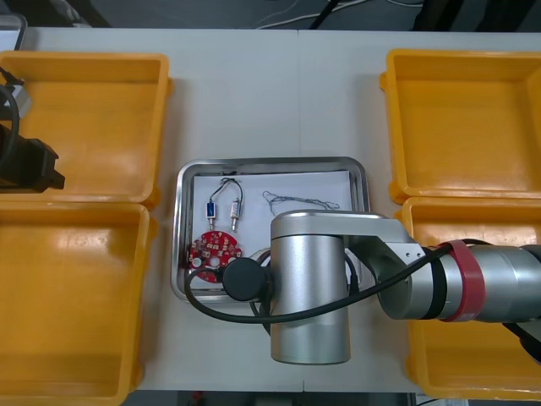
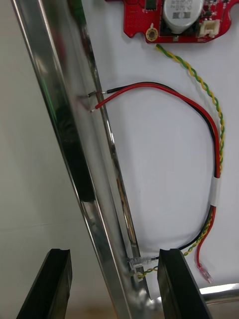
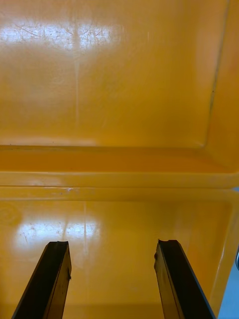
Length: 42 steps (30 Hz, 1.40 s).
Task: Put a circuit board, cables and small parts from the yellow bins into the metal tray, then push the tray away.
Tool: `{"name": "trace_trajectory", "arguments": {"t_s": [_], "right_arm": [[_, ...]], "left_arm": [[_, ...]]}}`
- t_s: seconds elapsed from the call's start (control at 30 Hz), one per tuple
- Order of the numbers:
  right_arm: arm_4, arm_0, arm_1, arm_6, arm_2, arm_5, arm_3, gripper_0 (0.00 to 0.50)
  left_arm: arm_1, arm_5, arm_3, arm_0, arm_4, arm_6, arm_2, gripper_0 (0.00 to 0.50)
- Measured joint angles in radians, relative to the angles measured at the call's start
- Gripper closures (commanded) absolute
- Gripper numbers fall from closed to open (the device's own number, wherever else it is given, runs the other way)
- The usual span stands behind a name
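right claw (image 2: 113, 255) hung spread, straddling the rim of the shiny rectangular metal tray (image 2: 64, 124): one finger outside above the light tabletop (image 2: 30, 174), the other inside, right by the loose ends of the red and black cable (image 2: 199, 107). the danger looked plain: shoving from there could snag those ends, drag the round red circuit board (image 1: 215, 247) askew, or tip the tray. left claw (image 3: 112, 246) was spread and empty above the yellow plastic bins (image 3: 119, 75).
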Motion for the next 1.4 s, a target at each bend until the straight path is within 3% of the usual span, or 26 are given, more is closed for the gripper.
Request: {"name": "trace_trajectory", "arguments": {"t_s": [0.67,1.4], "right_arm": [[0.002,0.0,0.072,0.031,0.018,-0.018,0.118,0.0],[0.012,0.0,0.089,0.062,0.03,-0.077,0.161,0.0]], "left_arm": [[0.0,0.0,0.0,0.0,-0.001,0.0,0.0,0.0],[0.0,0.0,0.0,0.0,-0.001,0.0,0.0,0.0]]}}
